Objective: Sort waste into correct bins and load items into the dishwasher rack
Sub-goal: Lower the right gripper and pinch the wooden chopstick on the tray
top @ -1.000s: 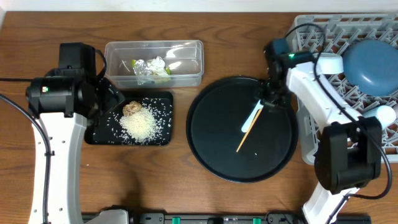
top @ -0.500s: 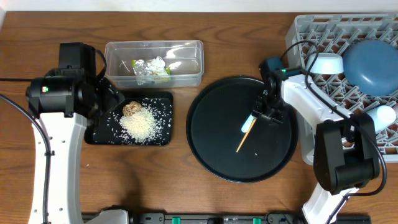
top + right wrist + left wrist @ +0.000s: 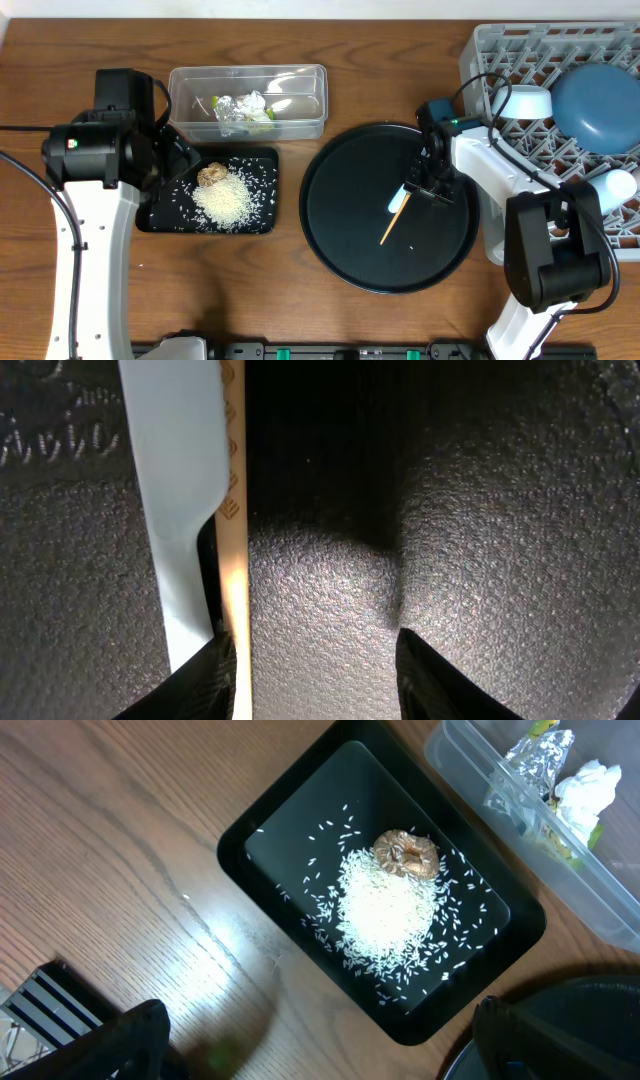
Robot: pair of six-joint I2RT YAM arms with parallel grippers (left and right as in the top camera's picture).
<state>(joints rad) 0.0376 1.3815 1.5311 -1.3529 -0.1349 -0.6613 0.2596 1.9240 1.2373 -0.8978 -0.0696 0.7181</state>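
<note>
One brown wood-grain table (image 3: 250,300); glare beside the shallow black tray (image 3: 325,795).

Cropped by the overhead view's right edge: dishwasher rack (image 3: 540,60). Hidden beneath right gripper (image 3: 421,187): upper end of light blue spoon (image 3: 398,203). Cut short by right wrist view's top and bottom edges: wooden stick (image 3: 233,560).

The right gripper (image 3: 418,188) reaches low with jaws parted; the left gripper (image 3: 320,1045) hovers, jaws wide apart (both wrists pointing down).
</note>
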